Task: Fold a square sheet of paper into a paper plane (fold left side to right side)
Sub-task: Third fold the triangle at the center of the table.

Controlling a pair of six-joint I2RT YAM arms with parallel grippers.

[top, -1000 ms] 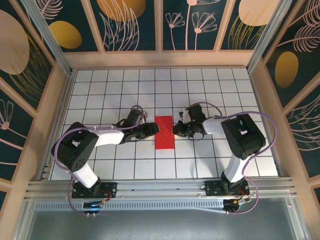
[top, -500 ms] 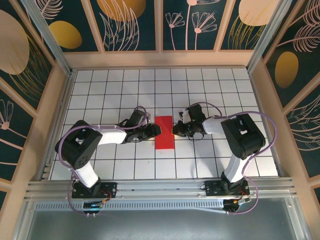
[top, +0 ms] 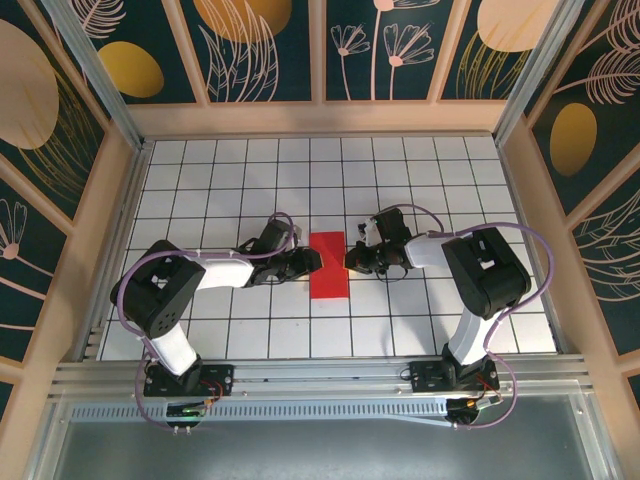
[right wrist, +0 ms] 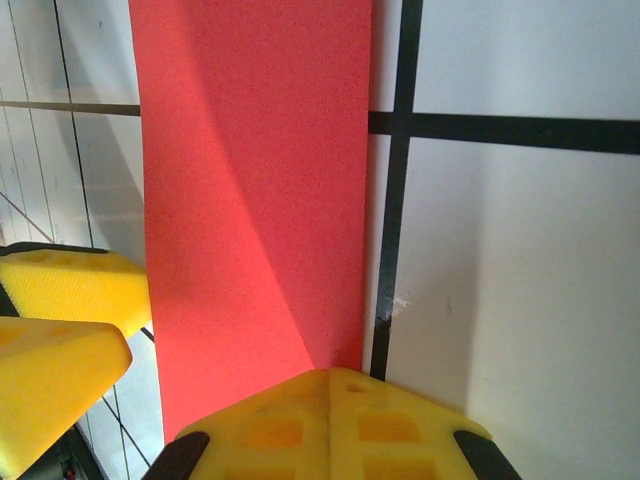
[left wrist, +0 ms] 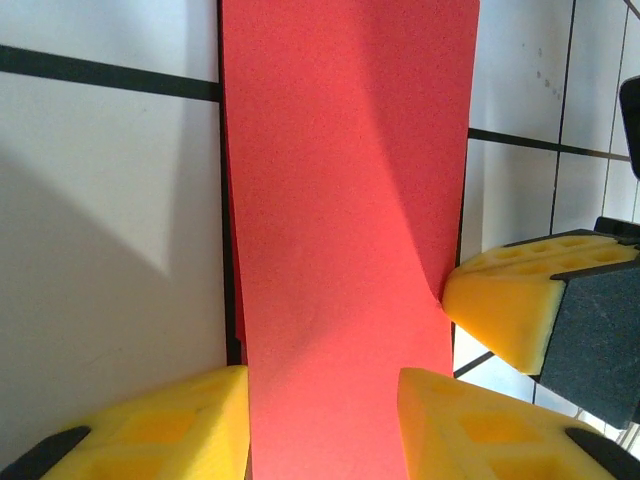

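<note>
The square sheet of paper (top: 328, 265) lies on the grid as a narrow bright red rectangle, one tile wide and about two long. My left gripper (top: 312, 261) is at its left edge. In the left wrist view the paper (left wrist: 340, 200) runs between the two yellow fingertips (left wrist: 150, 425), and the gripper (left wrist: 325, 430) is open astride it. My right gripper (top: 350, 260) is shut at the paper's right edge. In the right wrist view its joined tips (right wrist: 328, 400) rest at the edge of the paper (right wrist: 250, 150), gripping nothing.
The white tiled table (top: 200, 180) is ringed by a wooden rim and patterned walls. Both arms reach inward from their bases at the near edge. The other gripper's yellow fingers (left wrist: 505, 310) show at the paper's far edge in the left wrist view.
My left gripper has stayed at the paper's left edge, and its jaws have narrowed. The right arm and the paper have stayed put.
</note>
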